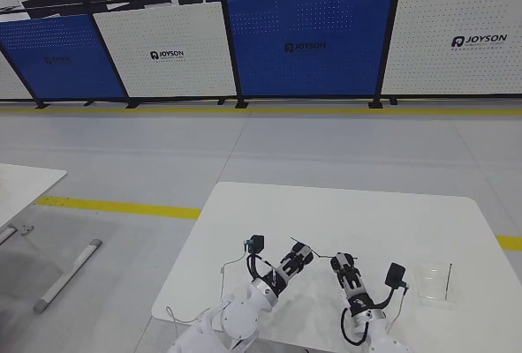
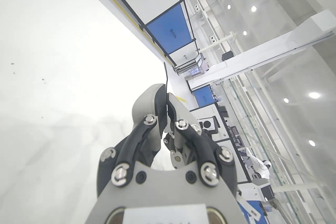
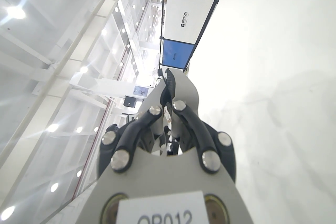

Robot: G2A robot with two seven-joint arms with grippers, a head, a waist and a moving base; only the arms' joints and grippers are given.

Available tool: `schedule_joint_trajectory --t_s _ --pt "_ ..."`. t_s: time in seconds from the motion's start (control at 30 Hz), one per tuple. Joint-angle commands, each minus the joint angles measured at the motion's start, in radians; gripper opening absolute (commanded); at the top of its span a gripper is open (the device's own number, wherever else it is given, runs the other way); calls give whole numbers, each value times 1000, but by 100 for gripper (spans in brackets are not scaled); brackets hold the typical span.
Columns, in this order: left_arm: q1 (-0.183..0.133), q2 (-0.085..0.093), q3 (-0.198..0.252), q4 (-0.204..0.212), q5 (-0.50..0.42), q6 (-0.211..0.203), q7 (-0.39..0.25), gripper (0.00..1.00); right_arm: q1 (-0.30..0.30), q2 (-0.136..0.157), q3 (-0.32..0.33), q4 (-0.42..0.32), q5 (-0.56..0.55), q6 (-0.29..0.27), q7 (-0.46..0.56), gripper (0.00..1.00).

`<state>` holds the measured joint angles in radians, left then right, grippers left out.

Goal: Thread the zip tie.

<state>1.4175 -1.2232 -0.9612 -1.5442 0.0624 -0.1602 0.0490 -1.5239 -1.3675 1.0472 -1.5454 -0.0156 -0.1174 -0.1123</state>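
Left hand (image 2: 167,101) clenched on the zip tie (image 2: 165,75): a thin black strip is pinched between the pads, with a short, slightly curved length sticking out past the fingertips. Right hand (image 3: 166,89) also clamped tight on a black strip; here the small square head end (image 3: 159,70) pokes out just beyond the tips. From above, both hands sit low over the near part of the white worktop (image 1: 375,212), left hand (image 1: 300,253) and right hand (image 1: 340,261) close together, tips angled toward each other with a small gap. A faint dark line shows between them, too thin to tell whether it's one tie spanning both hands or whether the tail is in the head. The tie is off the worktop, held in the air. Clear tray (image 1: 433,282) sits on the worktop out past the right arm, well apart from both hands. Beyond the far edge: grey floor with a yellow line (image 1: 119,207), then blue and white pegboard panels (image 1: 309,44). Second white table (image 1: 13,190) is off on the left-arm side.
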Motion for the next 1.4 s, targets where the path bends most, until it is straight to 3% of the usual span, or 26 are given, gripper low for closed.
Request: schedule_joint_trajectory --t_s 0.0,0.5,0.6,0.77,1.37 --pt "0 -1 0 1 2 -1 2 7 -1 -1 0 -2 -3 2 3 0" --pt "0 -10 8 12 32 3 8 20 4 -10 0 1 -16 22 10 0" --pt "-1 -12 13 15 38 3 10 17 5 -12 -1 2 -20 23 10 0" --pt "-7 -17 18 22 40 3 12 0 4 -14 -1 0 -27 25 11 0" --pt "4 -22 9 12 55 -18 5 0 3 -21 8 2 -24 20 39 0"
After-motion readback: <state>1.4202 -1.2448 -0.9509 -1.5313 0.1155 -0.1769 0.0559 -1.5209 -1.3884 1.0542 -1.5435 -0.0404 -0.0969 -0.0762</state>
